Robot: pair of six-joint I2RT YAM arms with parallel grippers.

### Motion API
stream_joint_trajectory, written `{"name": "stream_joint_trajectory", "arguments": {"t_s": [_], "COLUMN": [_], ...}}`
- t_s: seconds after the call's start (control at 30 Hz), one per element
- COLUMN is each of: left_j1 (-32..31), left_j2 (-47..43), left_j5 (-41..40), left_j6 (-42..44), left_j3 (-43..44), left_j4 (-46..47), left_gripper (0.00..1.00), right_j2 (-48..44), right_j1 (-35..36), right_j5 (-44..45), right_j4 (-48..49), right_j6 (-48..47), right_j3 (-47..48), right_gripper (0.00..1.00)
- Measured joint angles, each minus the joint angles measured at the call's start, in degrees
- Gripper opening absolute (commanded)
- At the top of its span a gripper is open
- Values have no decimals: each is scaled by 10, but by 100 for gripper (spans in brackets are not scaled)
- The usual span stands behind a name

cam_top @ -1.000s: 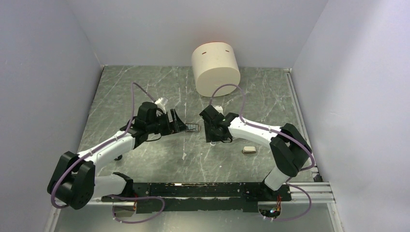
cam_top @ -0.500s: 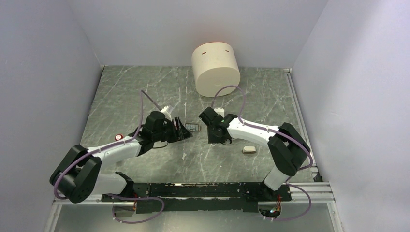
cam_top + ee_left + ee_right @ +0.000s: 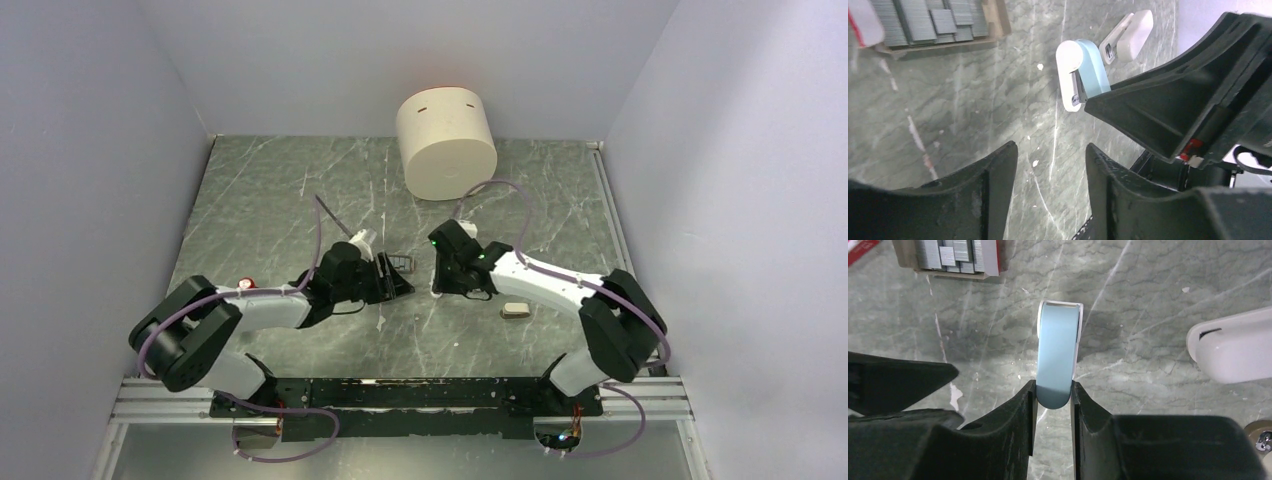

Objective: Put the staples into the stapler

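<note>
The right end effector [image 3: 1053,392] has just closed, pinching the blue top of the blue-and-white stapler [image 3: 1067,75]. The left end effector [image 3: 1050,165], spread and empty, has swung nearer. The staples [image 3: 948,252] lie untouched just beyond, so loading hasn't begun.

Plain pale lavender-grey walls [image 3: 90,150] close in a dark grey-green, white-veined, marble-patterned worktop [image 3: 270,190] on its left, far and right sides, under soft even light that casts only faint shadows.
</note>
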Motion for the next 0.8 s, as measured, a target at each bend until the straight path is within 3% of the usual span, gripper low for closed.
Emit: {"name": "stream_joint_trajectory", "arguments": {"t_s": [0.37,0.5,0.8], "left_j1": [-72,-75,-77], "left_j2": [85,86,106], "left_j5": [-14,-28,-42], "left_j6": [-24,-33,-35], "left_j3": [1,1,1], "left_j4": [90,114,122], "left_gripper": [49,39,30], "right_j2": [-46,-47,-56], "right_j1": [-46,-50,-57], "right_j5": [-109,-139,-173], "right_j4": [83,103,123], "right_j6": [56,66,76], "right_j3": [-85,-97,-101], "right_gripper": [18,17,16]}}
